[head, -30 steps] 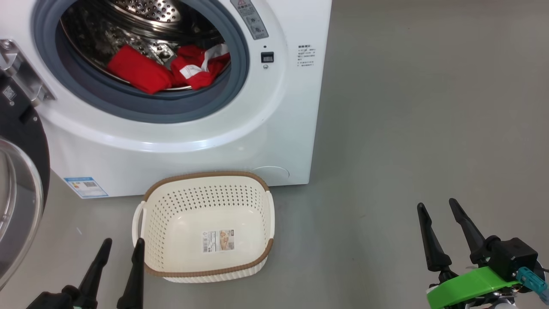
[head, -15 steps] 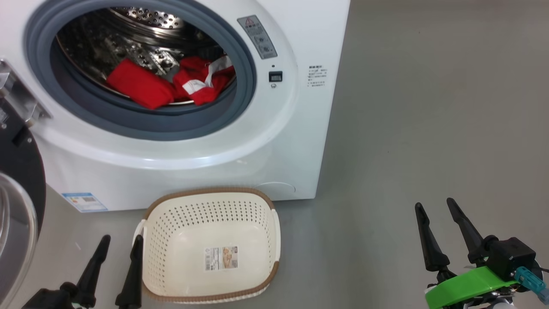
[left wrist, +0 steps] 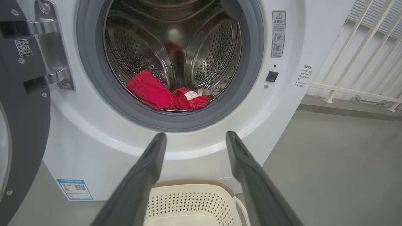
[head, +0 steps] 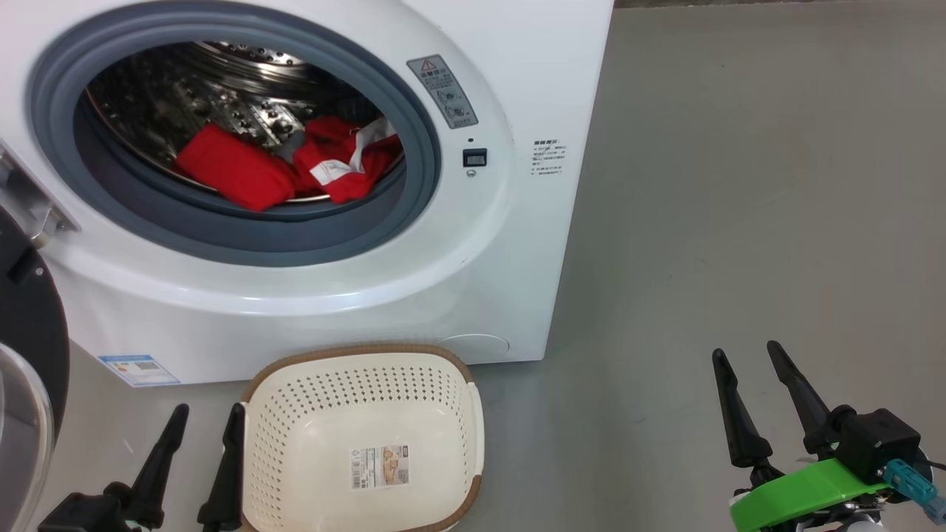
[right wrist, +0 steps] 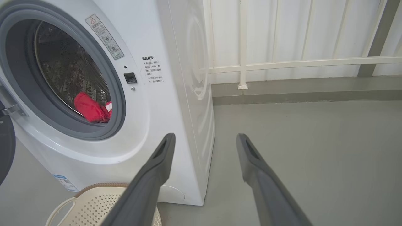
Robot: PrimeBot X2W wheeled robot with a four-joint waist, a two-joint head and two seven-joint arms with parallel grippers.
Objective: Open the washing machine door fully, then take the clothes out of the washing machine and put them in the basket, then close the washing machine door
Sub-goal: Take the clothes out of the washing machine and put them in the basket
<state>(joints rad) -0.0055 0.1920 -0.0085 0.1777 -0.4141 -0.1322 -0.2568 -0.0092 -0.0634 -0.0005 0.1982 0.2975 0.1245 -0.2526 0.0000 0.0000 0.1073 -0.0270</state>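
The whole robot is shifting: left gripper (head: 210,408), just beside the basket (head: 355,351), and right gripper (head: 745,351) are hanging spread and empty; clothes (head: 236,170) are lying inside the washing machine (head: 332,295).

Grey floor (head: 739,185), white railing (right wrist: 298,63), perhaps a panelled white wall (right wrist: 314,31) behind it

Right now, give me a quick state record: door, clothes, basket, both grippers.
door: washing machine door swung open, at the left of the washing machine
clothes: red clothes lying in the drum
basket: basket on the floor before the machine, empty but for a paper label
left gripper: left gripper open, empty, at the basket's left side
right gripper: right gripper open, empty, over bare floor
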